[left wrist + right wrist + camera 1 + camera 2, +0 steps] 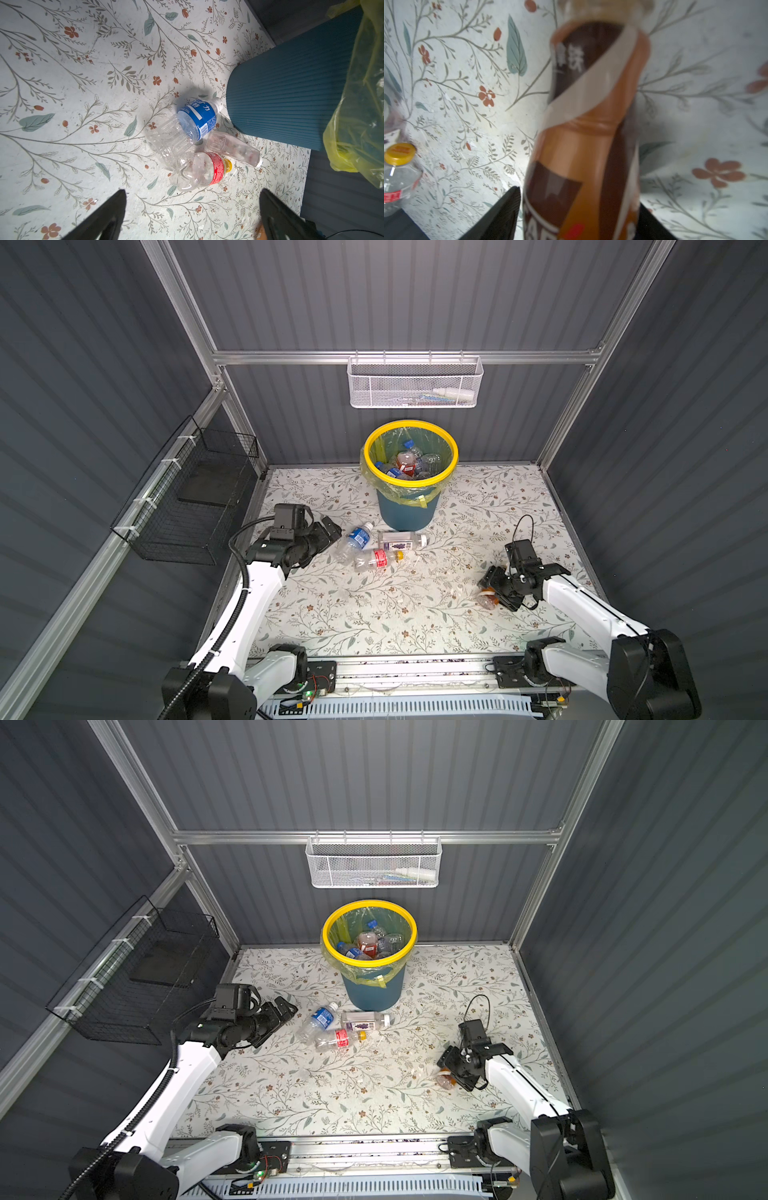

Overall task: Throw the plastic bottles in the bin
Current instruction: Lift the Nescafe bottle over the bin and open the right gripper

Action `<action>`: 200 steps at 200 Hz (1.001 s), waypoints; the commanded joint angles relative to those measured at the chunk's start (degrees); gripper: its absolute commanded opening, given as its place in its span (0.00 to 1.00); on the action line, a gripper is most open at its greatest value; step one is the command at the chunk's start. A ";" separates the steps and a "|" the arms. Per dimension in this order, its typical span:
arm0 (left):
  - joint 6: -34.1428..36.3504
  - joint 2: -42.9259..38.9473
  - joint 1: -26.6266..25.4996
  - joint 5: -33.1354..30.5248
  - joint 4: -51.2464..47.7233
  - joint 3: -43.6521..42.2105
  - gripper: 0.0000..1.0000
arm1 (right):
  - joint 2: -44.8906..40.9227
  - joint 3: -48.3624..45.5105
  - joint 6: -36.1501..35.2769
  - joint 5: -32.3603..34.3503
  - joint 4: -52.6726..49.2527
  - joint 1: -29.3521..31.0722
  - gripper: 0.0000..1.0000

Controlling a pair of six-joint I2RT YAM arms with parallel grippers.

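Observation:
The bin (408, 512) (374, 990) (291, 93), teal with a yellow rim and liner, stands at the back and holds several plastic bottles (405, 462). Three bottles lie just in front of it: a blue-labelled one (357, 538) (197, 118), a clear purple-labelled one (399, 541) (232, 148) and a red-labelled one (376, 559) (203, 170) (396, 172). My left gripper (332, 531) (193, 191) hovers open to their left, holding nothing. My right gripper (494, 593) (579, 197) is low at the right, its fingers against both sides of a brown-labelled bottle (591, 104) (487, 599).
A white mesh basket (415, 385) hangs on the back rail above the bin. A black wire basket (187, 497) is fixed to the left wall. Grey panel walls close in the flowered table (374, 614) on three sides.

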 commanded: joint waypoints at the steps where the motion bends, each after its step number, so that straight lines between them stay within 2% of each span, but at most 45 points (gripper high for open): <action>1: 1.22 0.41 0.45 -0.34 -1.54 -0.33 1.00 | -0.33 -0.31 -3.13 -0.51 -2.60 -1.94 0.63; 29: 1.51 0.41 0.45 -0.58 -1.91 -0.20 1.00 | -1.96 -0.75 -4.02 -1.09 -2.63 -3.93 0.51; 62: 1.50 0.41 0.46 -0.75 -2.08 -0.05 1.00 | -6.45 1.59 -4.88 -1.14 -6.03 -4.62 0.49; 86: 1.41 0.50 0.49 -0.60 -1.99 -0.05 1.00 | -10.40 8.48 -5.85 -1.53 -10.76 -4.63 0.51; 105: 1.18 0.68 0.45 -0.08 -1.59 0.03 1.00 | -10.66 18.63 -6.01 -4.63 -13.31 -4.56 0.52; 119: 1.07 0.86 0.45 0.27 -1.37 0.34 1.00 | -7.70 30.09 -5.30 -8.45 -13.90 -3.52 0.52; 135: 0.76 1.07 0.45 0.72 -0.91 0.78 1.00 | -1.25 47.06 -5.04 -8.30 -13.67 1.34 0.54; 151: 0.27 1.38 0.45 1.56 -0.20 1.29 1.00 | 12.96 68.09 -5.43 -9.54 -14.58 6.89 0.57; 165: -0.32 1.47 0.45 2.55 0.28 2.02 1.00 | 25.83 86.69 -5.28 -10.92 -18.23 8.46 0.59; 176: -0.58 1.18 0.45 2.95 0.28 2.53 1.00 | 35.45 99.83 -4.75 -11.41 -22.57 7.79 0.66; 186: -0.54 0.77 0.52 3.02 0.07 3.08 1.00 | 42.81 110.65 -3.76 -14.18 -27.60 6.55 0.77; 200: 0.07 -0.09 0.77 2.58 -1.10 3.55 1.00 | 47.61 122.01 -5.33 -13.43 -35.91 6.53 0.85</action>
